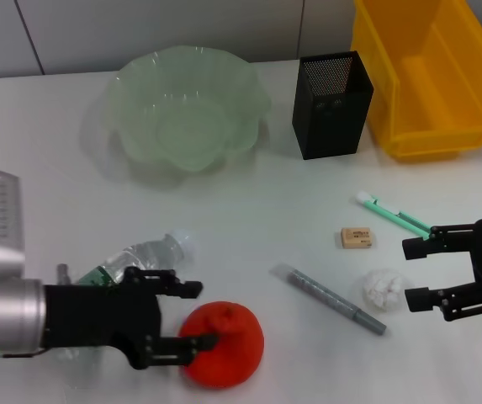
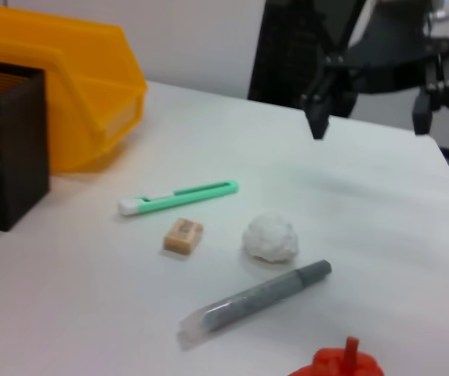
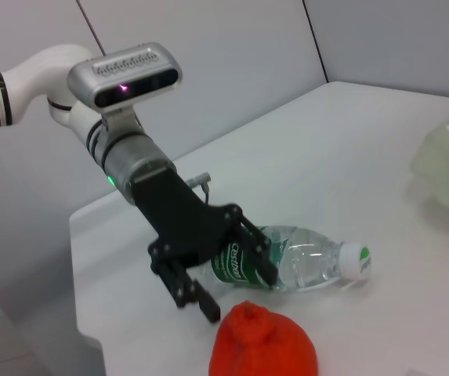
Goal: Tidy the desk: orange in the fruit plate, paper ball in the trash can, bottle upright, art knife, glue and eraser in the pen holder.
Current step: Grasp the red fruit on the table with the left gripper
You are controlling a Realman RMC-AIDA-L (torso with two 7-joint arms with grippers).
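- My left gripper point(image 1: 188, 316) sits lower left, jaws wide apart, nearing the orange point(image 1: 222, 344) for a grasp, nothing held yet.
- My right gripper point(image 1: 417, 273), lower right, open and empty beside the paper ball point(image 1: 383, 289).
- Plate point(image 1: 188, 108) waits upper centre.

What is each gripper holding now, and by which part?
Nothing is held. The left gripper is open beside the orange, one finger at its side. The right gripper is open beside the paper ball.
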